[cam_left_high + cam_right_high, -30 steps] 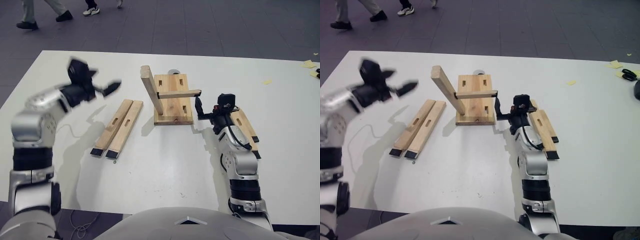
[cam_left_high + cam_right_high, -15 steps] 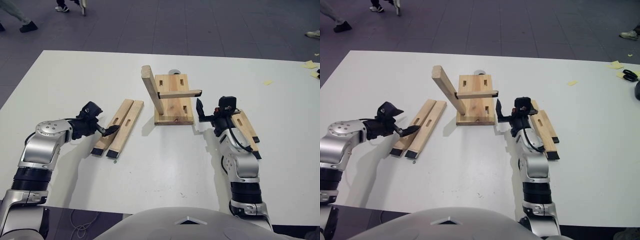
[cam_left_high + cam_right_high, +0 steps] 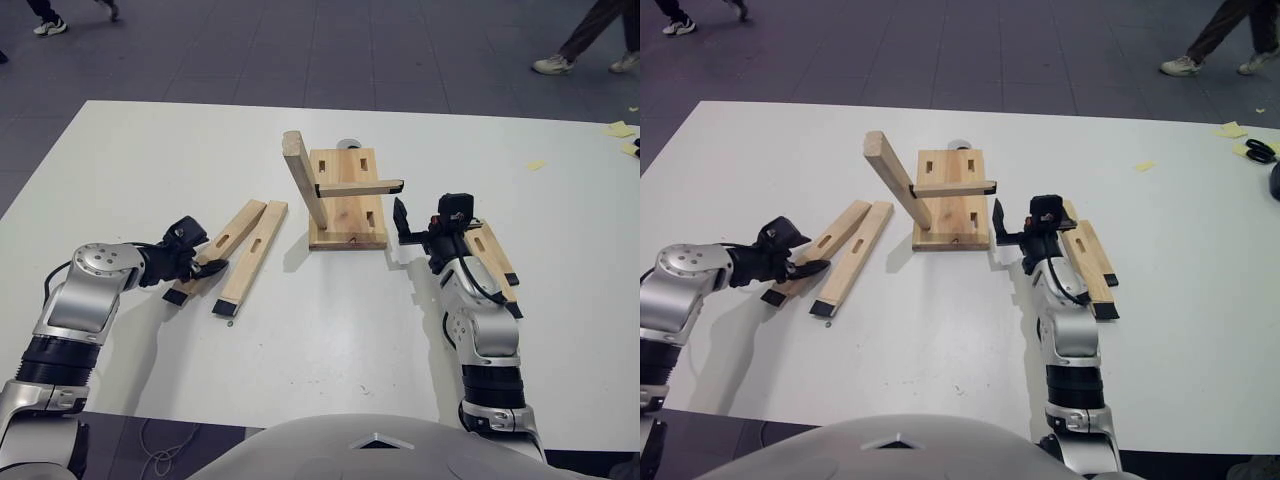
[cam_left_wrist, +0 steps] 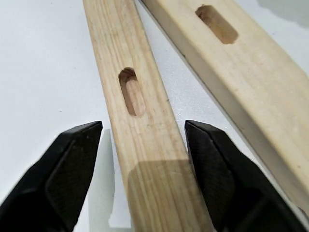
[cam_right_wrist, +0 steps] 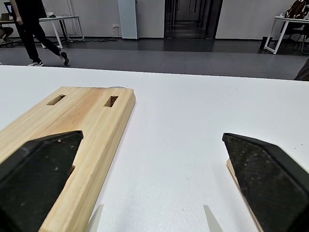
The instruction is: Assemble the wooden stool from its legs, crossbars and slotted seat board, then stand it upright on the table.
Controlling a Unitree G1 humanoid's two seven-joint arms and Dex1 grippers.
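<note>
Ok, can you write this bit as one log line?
left gripper: open around leg | right gripper: open beside seat board | task: unfinished

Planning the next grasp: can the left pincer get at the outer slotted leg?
Likely yes: the open left pincer straddles that outer slotted leg, with nothing between them, and the neighbouring leg lies apart, leaving room.
</note>
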